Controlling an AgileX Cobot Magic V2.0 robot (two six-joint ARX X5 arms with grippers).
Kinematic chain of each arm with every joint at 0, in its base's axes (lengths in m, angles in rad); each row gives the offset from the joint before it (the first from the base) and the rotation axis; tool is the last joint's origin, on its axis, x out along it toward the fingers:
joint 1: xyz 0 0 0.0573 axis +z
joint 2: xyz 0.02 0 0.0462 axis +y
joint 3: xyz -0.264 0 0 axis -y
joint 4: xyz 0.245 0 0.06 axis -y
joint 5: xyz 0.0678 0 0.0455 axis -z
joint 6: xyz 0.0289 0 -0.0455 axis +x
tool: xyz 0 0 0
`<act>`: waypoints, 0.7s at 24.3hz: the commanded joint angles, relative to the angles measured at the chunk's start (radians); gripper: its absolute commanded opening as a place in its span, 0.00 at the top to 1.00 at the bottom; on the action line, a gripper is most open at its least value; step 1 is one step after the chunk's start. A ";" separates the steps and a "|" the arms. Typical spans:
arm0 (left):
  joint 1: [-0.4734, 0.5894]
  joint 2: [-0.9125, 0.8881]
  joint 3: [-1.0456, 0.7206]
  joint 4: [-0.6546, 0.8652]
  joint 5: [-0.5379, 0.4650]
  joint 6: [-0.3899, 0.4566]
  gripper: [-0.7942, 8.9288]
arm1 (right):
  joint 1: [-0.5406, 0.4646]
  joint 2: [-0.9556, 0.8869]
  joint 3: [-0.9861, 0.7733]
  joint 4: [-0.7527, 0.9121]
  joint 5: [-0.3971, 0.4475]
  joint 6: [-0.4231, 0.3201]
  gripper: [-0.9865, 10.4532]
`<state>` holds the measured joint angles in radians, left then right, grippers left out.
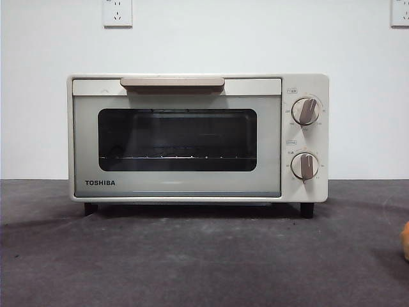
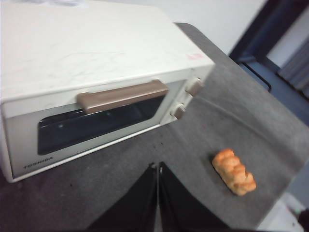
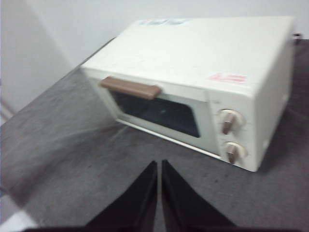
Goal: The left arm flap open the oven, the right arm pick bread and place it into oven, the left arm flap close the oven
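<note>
1. In the front view you see the oven [image 1: 198, 137] standing square on the dark grey worktop [image 1: 192, 262], toward its back edge, close to the white wall [image 1: 255, 38]. Its door is shut, the beige handle [image 1: 172, 82] runs along the top of the door, and the dark window [image 1: 177, 139] shows a wire rack inside. Two knobs [image 1: 306, 110] sit one above the other on the oven's right panel. Two wall sockets [image 1: 117, 12] show above. At the worktop's right edge you catch only an orange sliver of the bread [image 1: 405, 240]; neither arm appears here
2. In the left wrist view your left gripper [image 2: 158, 166] hangs above the worktop in front of the oven [image 2: 96, 72], its two black jaws pressed together with only a thin line between them, holding nothing. The door is shut under the handle [image 2: 123, 95]. The bread [image 2: 234, 172] lies on the worktop, well apart from the oven on the knob side, toward the worktop's edge
3. In the right wrist view your right gripper [image 3: 159, 164] also hovers over bare worktop [image 3: 72, 159] before the oven [image 3: 203, 82], jaws closed against each other and empty. The bread is out of this view
</note>
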<state>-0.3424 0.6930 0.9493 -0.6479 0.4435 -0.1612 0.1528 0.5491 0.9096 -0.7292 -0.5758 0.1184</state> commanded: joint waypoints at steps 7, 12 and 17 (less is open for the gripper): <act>-0.008 0.006 0.021 0.043 0.003 0.064 0.90 | 0.012 0.005 0.016 0.007 0.000 -0.020 0.80; -0.008 0.006 0.021 0.045 0.002 0.075 0.76 | 0.011 0.005 0.016 0.007 0.000 0.004 0.64; -0.008 0.006 0.021 0.045 0.002 0.074 0.42 | 0.011 0.005 0.016 0.007 0.000 0.042 0.52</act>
<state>-0.3454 0.6930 0.9493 -0.6159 0.4442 -0.0990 0.1627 0.5495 0.9096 -0.7292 -0.5755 0.1333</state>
